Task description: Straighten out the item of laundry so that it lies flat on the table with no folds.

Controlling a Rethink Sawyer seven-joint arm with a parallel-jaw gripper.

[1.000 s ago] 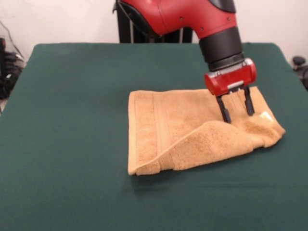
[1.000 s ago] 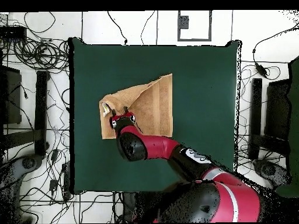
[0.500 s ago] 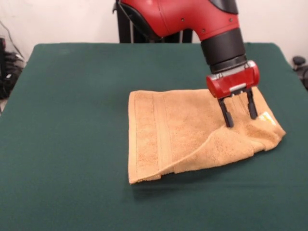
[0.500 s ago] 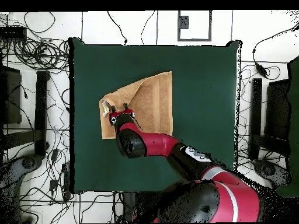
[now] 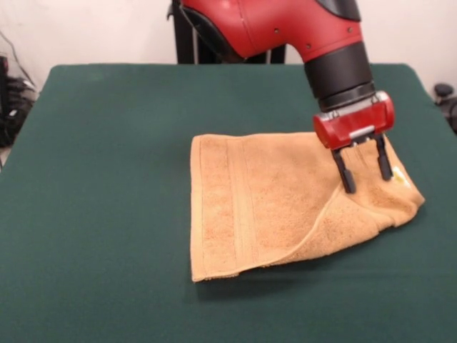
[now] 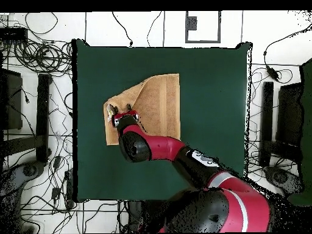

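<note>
The orange-tan towel lies right of the middle of the green table. Its left part lies flat, showing the border bands. Its right front part is folded over in a flap that ends in a bunched corner at the right. My gripper is tilted over that bunched end, fingers apart, tips pressed into the cloth at the fold. The small white label shows just right of the fingers. In the overhead view the towel lies left of centre on the table, with the gripper at its left end.
My red arm reaches from the bottom across the table's near part. Cables and black stands lie on the floor around the table. The robot's pedestal stands behind the far edge.
My gripper has moved right and slightly toward the camera, while the folded flap opens out. The flap has become narrower and more of the towel's left part lies flat.
</note>
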